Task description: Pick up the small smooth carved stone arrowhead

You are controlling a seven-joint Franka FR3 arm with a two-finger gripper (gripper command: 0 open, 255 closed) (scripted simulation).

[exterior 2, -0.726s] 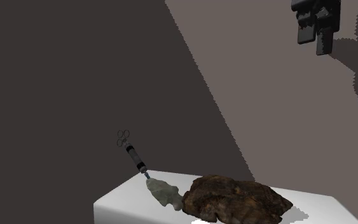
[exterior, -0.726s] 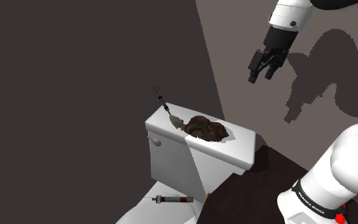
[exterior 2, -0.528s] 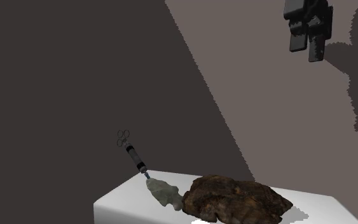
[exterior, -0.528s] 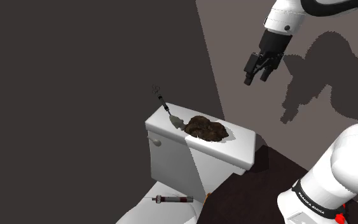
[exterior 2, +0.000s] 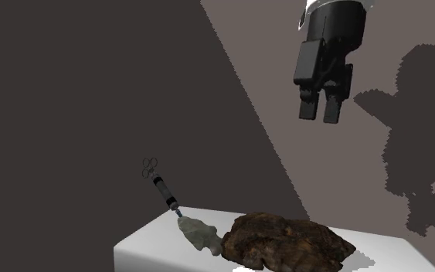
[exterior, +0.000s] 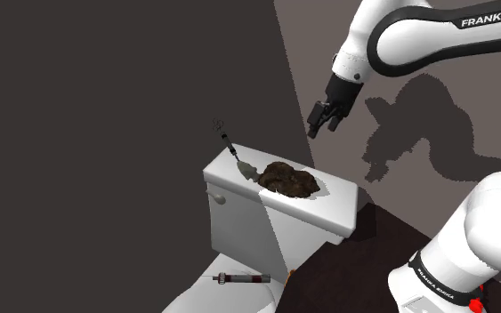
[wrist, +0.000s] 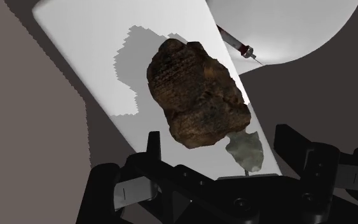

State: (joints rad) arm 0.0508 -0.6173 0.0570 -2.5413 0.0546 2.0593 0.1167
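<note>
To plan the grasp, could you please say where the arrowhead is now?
In the second exterior view the arrowhead lies on the tank lid, left of the brown rock, beside the syringe.

Overall: dim, flat rendered light in both exterior views.
Walls: the dark wall (exterior: pixel 106 89) at frame left is unlit; the lighter wall (exterior: pixel 471 222) at right catches light.
Shadows: the arm (exterior: pixel 417 36) and gripper (exterior 2: pixel 321 117) throw jagged-edged shadows (exterior 2: pixel 416 178) lower right; the rock (wrist: pixel 196 95) shades the lid (wrist: pixel 88 57).
Brightest: the lid and the toilet bowl (wrist: pixel 285 25).
</note>
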